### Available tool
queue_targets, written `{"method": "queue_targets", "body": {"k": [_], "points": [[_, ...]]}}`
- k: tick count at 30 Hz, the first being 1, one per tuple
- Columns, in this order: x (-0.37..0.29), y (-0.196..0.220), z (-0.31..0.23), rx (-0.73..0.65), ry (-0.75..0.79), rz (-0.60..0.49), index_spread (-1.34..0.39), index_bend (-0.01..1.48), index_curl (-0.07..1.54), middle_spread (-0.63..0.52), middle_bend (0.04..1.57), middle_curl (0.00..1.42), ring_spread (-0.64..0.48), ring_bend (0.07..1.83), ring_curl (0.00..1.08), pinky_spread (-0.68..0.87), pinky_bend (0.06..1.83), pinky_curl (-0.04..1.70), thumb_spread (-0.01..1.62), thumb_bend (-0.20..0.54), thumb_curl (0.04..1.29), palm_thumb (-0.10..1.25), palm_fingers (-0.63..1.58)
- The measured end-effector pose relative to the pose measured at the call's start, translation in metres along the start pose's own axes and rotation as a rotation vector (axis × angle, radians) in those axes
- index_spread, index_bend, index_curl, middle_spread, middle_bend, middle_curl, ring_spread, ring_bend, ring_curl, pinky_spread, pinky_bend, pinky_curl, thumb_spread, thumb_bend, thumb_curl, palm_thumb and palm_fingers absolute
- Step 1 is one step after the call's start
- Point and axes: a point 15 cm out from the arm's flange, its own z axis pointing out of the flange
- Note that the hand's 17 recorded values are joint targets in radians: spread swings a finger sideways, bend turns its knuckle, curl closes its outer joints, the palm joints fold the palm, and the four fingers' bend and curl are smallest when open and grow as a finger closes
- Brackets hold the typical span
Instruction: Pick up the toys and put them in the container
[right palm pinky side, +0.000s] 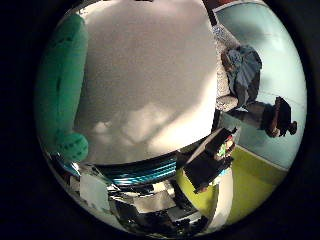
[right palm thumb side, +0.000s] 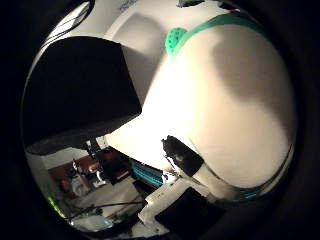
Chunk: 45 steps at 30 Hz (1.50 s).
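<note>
A green toy shows in both palm views. The green toy runs straight along the edge of the little finger side view. In the thumb side view a black-tipped white finger reaches in, with the green toy (right palm thumb side: 210, 25) arcing along the rim. Both views look out over a plain white tabletop (right palm pinky side: 150, 75). A big dark boxy thing (right palm thumb side: 75, 90) sits close to the palm. I cannot tell whether it is the container or part of the hand. Nothing is held.
Past the table's edge stand a blue ribbed part (right palm pinky side: 145, 172), a dark stand with small items (right palm pinky side: 212, 162) and a yellow-green floor strip (right palm pinky side: 250, 185). A pale blue wall (right palm pinky side: 280, 60) lies further off.
</note>
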Motion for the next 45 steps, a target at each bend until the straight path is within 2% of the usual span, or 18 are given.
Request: {"method": "queue_targets", "body": {"k": [3,8,10,11,13,14,15,17,20,24,32,45], "points": [[-0.010,0.004,0.007,-0.041,-0.011,-0.026,-0.38,0.12,0.23,-0.09,0.32,0.35,0.08,0.59,0.29,0.44,0.61,0.25,1.13,-0.019,0.32,0.56,0.41],[-0.014,0.007,0.011,-0.066,-0.013,-0.035,-0.38,0.19,0.24,-0.19,0.49,0.40,-0.11,0.80,0.34,0.22,0.62,0.21,1.14,-0.014,0.34,0.61,0.63],[-0.015,0.008,0.011,-0.073,-0.014,-0.038,-0.39,0.20,0.26,-0.22,0.54,0.42,-0.18,0.85,0.34,0.06,0.68,0.20,1.13,-0.015,0.34,0.63,0.82],[-0.018,0.010,0.012,-0.084,-0.016,-0.043,-0.40,0.18,0.25,-0.24,0.59,0.43,-0.22,0.86,0.33,-0.09,0.77,0.20,1.14,-0.013,0.35,0.64,1.01],[-0.025,0.017,0.014,-0.117,-0.023,-0.055,-0.41,0.26,0.33,-0.25,0.74,0.51,-0.28,0.95,0.40,-0.37,0.88,0.26,1.13,-0.010,0.36,0.69,1.25],[-0.029,0.020,0.014,-0.136,-0.027,-0.061,-0.43,0.33,0.37,-0.25,0.81,0.54,-0.29,1.00,0.42,-0.43,0.91,0.28,1.12,-0.004,0.36,0.73,1.29],[-0.035,0.024,0.015,-0.156,-0.030,-0.070,-0.43,0.36,0.39,-0.25,0.84,0.56,-0.29,1.02,0.43,-0.44,0.94,0.29,1.12,-0.004,0.37,0.74,1.29],[-0.044,0.026,0.014,-0.175,-0.026,-0.088,-0.44,0.52,0.49,-0.25,0.95,0.62,-0.29,1.13,0.49,-0.42,1.08,0.36,1.09,0.006,0.39,0.84,1.32],[-0.041,0.026,0.009,-0.174,-0.002,-0.094,-0.43,0.76,0.65,-0.25,1.08,0.72,-0.27,1.28,0.57,-0.34,1.29,0.48,1.03,0.007,0.45,0.96,1.21],[-0.035,0.025,-0.007,-0.128,0.023,-0.078,-0.38,0.94,0.78,-0.24,1.19,0.82,-0.25,1.37,0.64,-0.26,1.42,0.57,0.92,-0.001,0.55,1.07,1.09],[-0.018,0.029,-0.056,-0.031,0.058,-0.036,-0.33,1.03,0.90,-0.21,1.28,0.91,-0.25,1.40,0.74,-0.19,1.46,0.71,0.77,-0.018,0.70,1.07,1.00],[-0.019,0.020,-0.220,0.187,0.128,-0.023,-0.31,1.04,0.97,-0.19,1.29,0.95,-0.25,1.39,0.81,-0.19,1.39,0.86,0.71,-0.018,0.79,1.05,0.97]]}}
